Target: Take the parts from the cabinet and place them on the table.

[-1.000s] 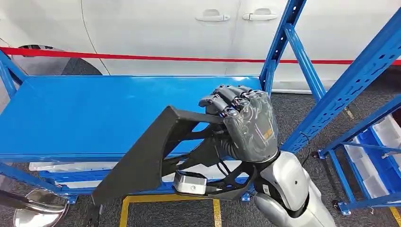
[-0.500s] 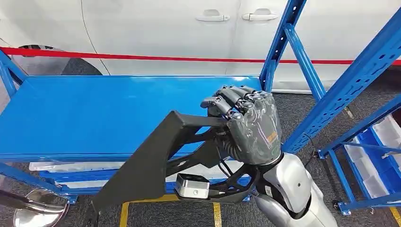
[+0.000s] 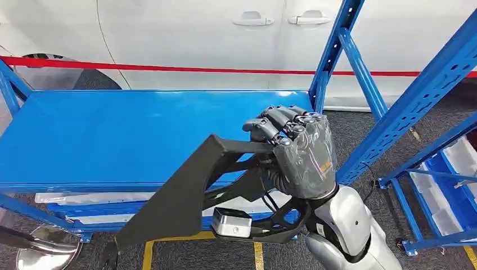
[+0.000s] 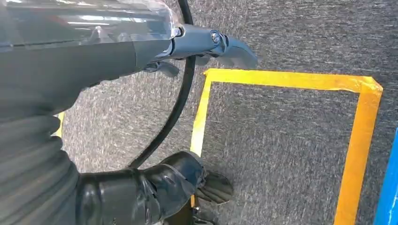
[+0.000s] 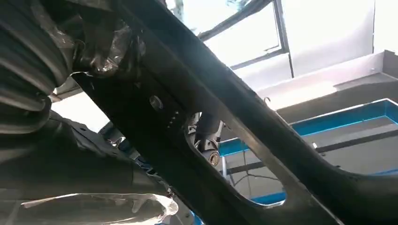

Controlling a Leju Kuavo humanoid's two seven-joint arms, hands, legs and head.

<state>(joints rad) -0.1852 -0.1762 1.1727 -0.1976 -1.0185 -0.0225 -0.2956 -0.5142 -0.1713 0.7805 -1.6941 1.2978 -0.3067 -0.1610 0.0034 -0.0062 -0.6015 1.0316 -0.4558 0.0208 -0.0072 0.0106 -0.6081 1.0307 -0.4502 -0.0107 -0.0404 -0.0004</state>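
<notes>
Right hand [image 3: 301,152] grips the black part [image 3: 185,197] at its upper end, centre-right of frame, above the blue tabletop's [image 3: 112,135] near edge. Left hand [image 4: 155,192] hangs over grey floor [image 4: 281,140]; I cannot tell its state.

One black part [image 3: 185,197], two blue shelf racks [image 3: 112,135], one white car [image 3: 225,34], two door handles [image 3: 253,20]
</notes>
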